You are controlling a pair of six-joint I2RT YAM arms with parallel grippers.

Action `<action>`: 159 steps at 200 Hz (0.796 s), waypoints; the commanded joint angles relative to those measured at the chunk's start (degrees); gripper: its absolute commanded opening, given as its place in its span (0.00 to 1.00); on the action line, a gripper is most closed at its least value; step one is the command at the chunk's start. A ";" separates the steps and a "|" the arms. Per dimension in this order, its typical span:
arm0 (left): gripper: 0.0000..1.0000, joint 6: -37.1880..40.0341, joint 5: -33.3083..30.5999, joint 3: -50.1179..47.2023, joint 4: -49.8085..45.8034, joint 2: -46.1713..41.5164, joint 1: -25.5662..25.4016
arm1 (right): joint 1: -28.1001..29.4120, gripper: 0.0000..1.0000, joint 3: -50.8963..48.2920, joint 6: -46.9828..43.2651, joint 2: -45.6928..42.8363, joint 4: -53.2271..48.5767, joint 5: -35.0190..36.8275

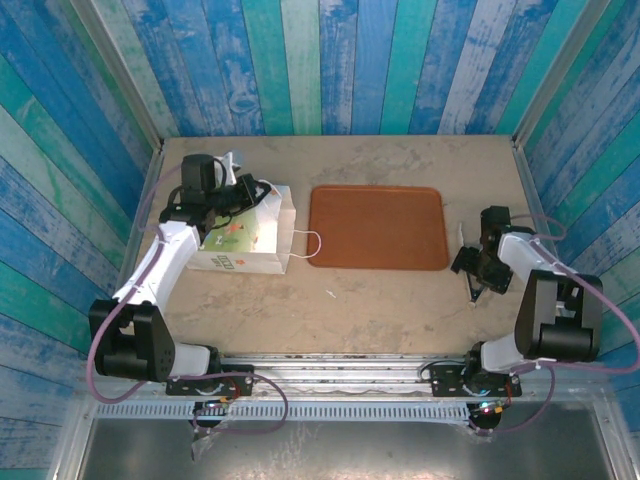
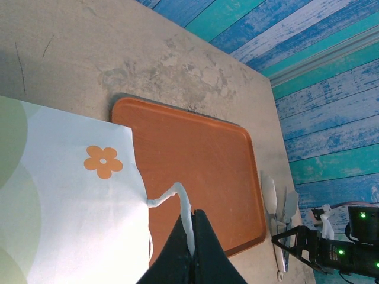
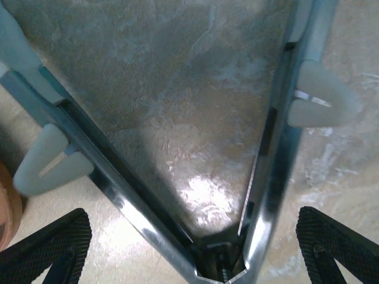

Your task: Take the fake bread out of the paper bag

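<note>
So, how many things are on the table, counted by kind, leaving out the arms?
Paper bag: 1
Brown tray: 1
Metal tongs: 1
Total: 3

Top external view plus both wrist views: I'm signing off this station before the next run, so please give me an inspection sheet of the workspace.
Surface: beige tabletop, mottled and stained.
Job's things: paper bag at the left, apparently lying on its side with its mouth toward the brown tray; contents hidden.
Clutter: brown tray, bare; metal tongs on the table to its right.
Grippers: left gripper shut on the paper bag's handle; right gripper open, straddling the tongs' hinge with its pads clear of it.
Cables: purple cables run along both arms, with a slack loop by the near rail.
Surroundings: blue-green plank walls on three sides.
</note>
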 commanded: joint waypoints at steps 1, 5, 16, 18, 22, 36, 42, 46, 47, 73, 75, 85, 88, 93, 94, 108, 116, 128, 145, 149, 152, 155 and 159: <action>0.00 1.36 -0.61 -0.49 -0.60 -3.76 -0.30 | -0.47 0.89 0.41 -0.77 2.76 2.82 -2.78; 0.00 1.34 -0.58 -0.40 -0.73 -3.81 -0.31 | -0.47 0.88 0.81 -0.76 3.25 3.02 -3.26; 0.00 1.40 -0.74 -0.48 -0.93 -4.10 -0.29 | -0.47 0.83 1.88 -1.39 4.65 3.76 -5.43; 0.00 1.35 -0.80 -0.48 -0.93 -4.17 -0.24 | -0.47 0.82 2.04 -1.56 4.83 3.94 -5.81; 0.00 1.29 -0.84 -0.53 -1.02 -4.36 -0.28 | -0.47 0.80 2.38 -1.72 5.10 4.25 -6.74; 0.00 1.07 -1.16 -0.83 -0.85 -4.72 -0.28 | -0.47 0.76 3.58 -1.75 5.83 4.67 -7.59; 0.00 0.90 -1.21 -1.00 -0.68 -4.79 -0.29 | -0.51 0.75 4.15 -1.73 6.02 4.80 -7.28; 0.00 0.74 -1.26 -1.12 -0.59 -4.80 -0.25 | -0.55 0.75 4.54 -1.73 6.26 4.74 -6.85; 0.00 0.68 -1.27 -1.15 -0.58 -4.81 -0.27 | -0.55 0.75 4.68 -1.73 6.29 4.69 -6.72; 0.00 0.08 -1.32 -2.13 0.21 -4.81 -0.30 | -1.58 0.68 6.93 -2.02 9.26 4.72 -4.34; 0.00 0.12 -1.25 -2.22 0.28 -4.81 -0.29 | -1.73 0.67 7.23 -2.18 9.54 4.64 -4.31; 0.00 0.08 -1.08 -2.38 0.30 -4.81 -0.29 | -2.42 0.64 8.31 -2.81 11.00 4.13 -4.08; 0.00 0.12 -1.04 -2.41 0.26 -4.77 -0.29 | -2.62 0.63 8.53 -2.98 11.32 4.07 -4.00; 0.00 0.14 -0.96 -2.46 0.22 -4.81 -0.29 | -2.96 0.62 9.08 -3.34 11.90 3.89 -4.09; 0.00 0.12 -0.95 -2.49 0.22 -4.81 -0.29 | -3.07 0.62 9.15 -3.37 12.01 3.83 -4.11; 0.00 0.39 -0.80 -2.60 0.22 -4.80 -0.28 | -3.91 0.62 11.16 -4.11 13.31 1.90 -3.81; 0.00 0.56 -0.88 -2.68 0.13 -4.81 -0.29 | -3.98 0.64 12.34 -4.88 14.00 0.72 -3.45; 0.00 0.77 -0.89 -2.68 0.19 -4.81 -0.29 | -4.02 0.68 14.20 -6.14 15.23 -1.16 -3.29; 0.00 0.84 -0.80 -2.77 0.47 -4.77 -0.29 | -3.98 0.72 16.32 -7.70 17.12 -3.68 -2.98; 0.00 0.86 -0.79 -2.77 0.61 -4.81 -0.26 | -3.98 0.73 16.76 -8.06 17.48 -4.17 -2.88; 0.00 0.77 -0.68 -2.85 0.72 -4.81 -0.28 | -3.98 0.75 17.10 -8.20 17.79 -4.51 -2.71; 0.00 0.72 -0.71 -2.86 0.81 -4.78 -0.28 | -3.98 0.77 17.37 -8.35 18.05 -4.88 -2.53; 0.00 0.66 -0.59 -2.86 1.00 -4.81 -0.33 | -4.03 0.79 17.74 -8.61 18.34 -5.16 -2.38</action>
